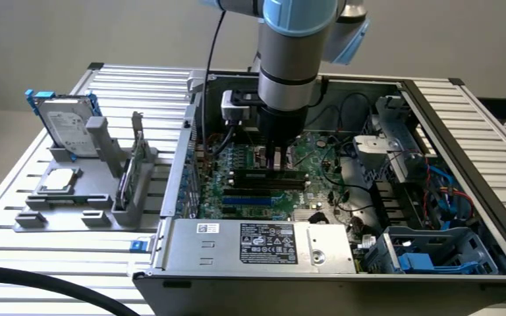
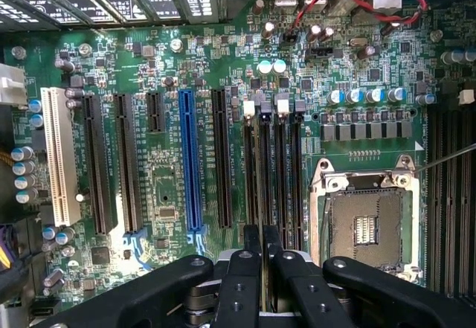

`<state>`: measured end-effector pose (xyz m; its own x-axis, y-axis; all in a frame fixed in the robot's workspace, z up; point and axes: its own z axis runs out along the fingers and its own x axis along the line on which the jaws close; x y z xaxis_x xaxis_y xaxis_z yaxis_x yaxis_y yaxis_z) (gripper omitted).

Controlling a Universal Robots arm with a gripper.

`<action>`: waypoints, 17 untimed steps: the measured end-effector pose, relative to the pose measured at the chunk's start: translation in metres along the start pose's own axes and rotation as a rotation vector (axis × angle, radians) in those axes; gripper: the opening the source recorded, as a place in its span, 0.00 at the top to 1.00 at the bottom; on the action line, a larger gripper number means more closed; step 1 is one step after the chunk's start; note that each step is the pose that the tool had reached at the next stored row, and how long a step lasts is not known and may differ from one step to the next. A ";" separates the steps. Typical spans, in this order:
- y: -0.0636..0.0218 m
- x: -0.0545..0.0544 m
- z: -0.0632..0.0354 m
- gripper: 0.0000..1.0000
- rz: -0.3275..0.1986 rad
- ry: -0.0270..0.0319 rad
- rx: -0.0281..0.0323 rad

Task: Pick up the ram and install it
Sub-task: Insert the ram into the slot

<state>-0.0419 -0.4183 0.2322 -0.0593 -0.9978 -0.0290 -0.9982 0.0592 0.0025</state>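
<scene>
My gripper reaches down into the open computer case, right over the black memory slots of the green motherboard. The ram is a long dark stick standing on edge directly under the fingers, lined up along the slots. In the wrist view the two black fingers stand close together, and the ram shows edge-on as a thin dark strip running from between them along one memory slot. My gripper is shut on the ram. I cannot tell whether it sits fully in the slot.
The empty CPU socket lies beside the memory slots, the blue and black card slots on the other side. A grey holder at the exterior view's left carries a hard drive, a square chip and an upright green board. The power supply lies in front.
</scene>
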 end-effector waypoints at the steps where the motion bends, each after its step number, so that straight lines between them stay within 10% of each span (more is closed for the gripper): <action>1: -0.0004 0.000 0.0001 0.86 0.000 0.0000 -0.0001; 17: -0.0017 0.002 0.0031 0.86 -0.007 0.0002 -0.0010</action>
<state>-0.0404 -0.4199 0.2290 -0.0520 -0.9982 -0.0288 -0.9986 0.0519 0.0033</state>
